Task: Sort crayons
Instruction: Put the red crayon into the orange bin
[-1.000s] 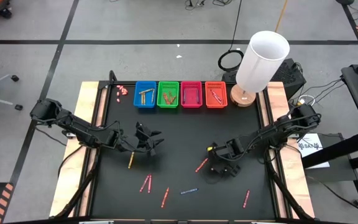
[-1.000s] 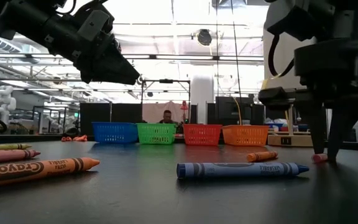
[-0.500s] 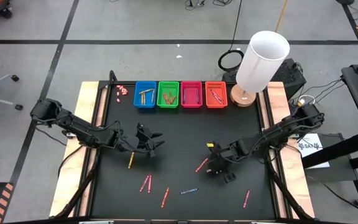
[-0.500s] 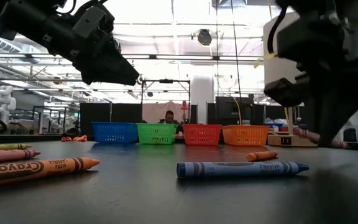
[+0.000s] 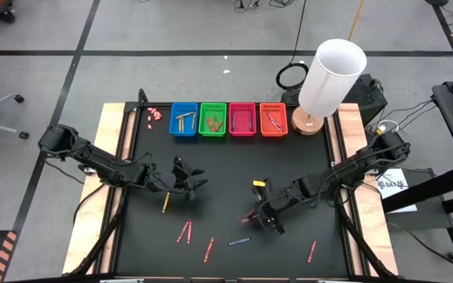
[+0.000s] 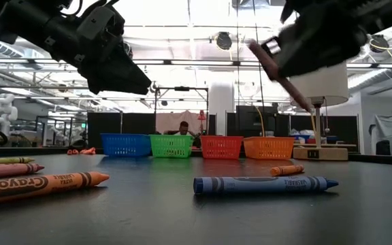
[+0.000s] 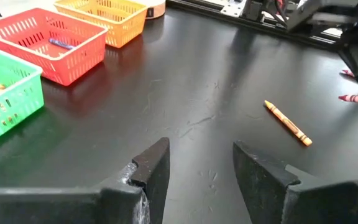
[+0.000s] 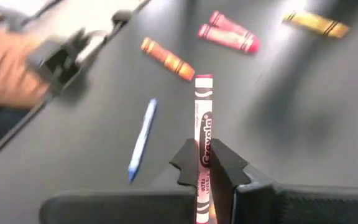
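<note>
Above mid-bench, right end effector (image 5: 259, 218) was clamped on a pink crayon (image 8: 201, 134) | left end effector (image 5: 189, 179) idle, half-open, empty | baskets (image 5: 228, 119) part-filled | seven loose crayons (image 5: 185, 231) left on bench (image 5: 226, 165)

Two dark, near-black jointed arms, matte finish, chunky rounded joint housings linked by slimmer segments. Black cables looped alongside links, trailing off toward table edges. Left end effector (image 7: 201, 168): two broad, flat, black fingers (image 7: 157, 163) with angular chamfered tips, slightly scuffed edges. Right end effector (image 8: 209, 163): same black angular fingers on blocky black wrist body. Small yellow tag or sticker (image 5: 259, 183) on right arm near wrist. No readable markings elsewhere.
</note>
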Robot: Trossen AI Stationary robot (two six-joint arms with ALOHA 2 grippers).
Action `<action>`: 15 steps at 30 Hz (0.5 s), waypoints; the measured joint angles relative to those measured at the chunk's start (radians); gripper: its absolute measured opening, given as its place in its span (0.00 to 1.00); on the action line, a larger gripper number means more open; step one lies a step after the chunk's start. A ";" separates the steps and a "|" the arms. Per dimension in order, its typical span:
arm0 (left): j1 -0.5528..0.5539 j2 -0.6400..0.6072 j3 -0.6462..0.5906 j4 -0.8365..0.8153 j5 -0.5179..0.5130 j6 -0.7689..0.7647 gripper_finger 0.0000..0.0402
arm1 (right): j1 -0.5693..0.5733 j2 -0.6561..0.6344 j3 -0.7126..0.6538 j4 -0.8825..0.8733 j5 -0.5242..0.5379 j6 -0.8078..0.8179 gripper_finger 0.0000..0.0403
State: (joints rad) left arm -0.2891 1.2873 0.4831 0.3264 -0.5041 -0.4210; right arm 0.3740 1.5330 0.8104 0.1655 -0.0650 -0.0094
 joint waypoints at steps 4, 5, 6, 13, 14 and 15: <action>-0.001 0.000 0.000 0.001 0.000 0.008 0.43 | 0.001 0.030 -0.041 0.220 0.148 0.002 0.00; -0.001 0.000 0.000 0.001 0.000 0.008 0.43 | -0.001 0.045 -0.061 0.292 0.192 0.001 0.00; 0.000 0.000 -0.001 0.004 -0.002 0.010 0.43 | -0.006 0.065 -0.081 0.348 0.224 -0.004 0.00; 0.000 0.000 -0.001 -0.001 -0.032 0.015 0.43 | -0.054 0.200 -0.107 0.672 0.266 -0.092 0.00; 0.000 0.000 -0.001 0.000 -0.032 0.015 0.43 | -0.063 0.217 -0.107 0.701 0.249 -0.106 0.00; 0.000 0.000 -0.001 0.000 -0.032 0.011 0.43 | -0.073 0.234 -0.108 0.743 0.228 -0.114 0.00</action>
State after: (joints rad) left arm -0.2893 1.2873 0.4823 0.3264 -0.5362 -0.4105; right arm 0.3013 1.7674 0.7021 0.9080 0.1633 -0.1237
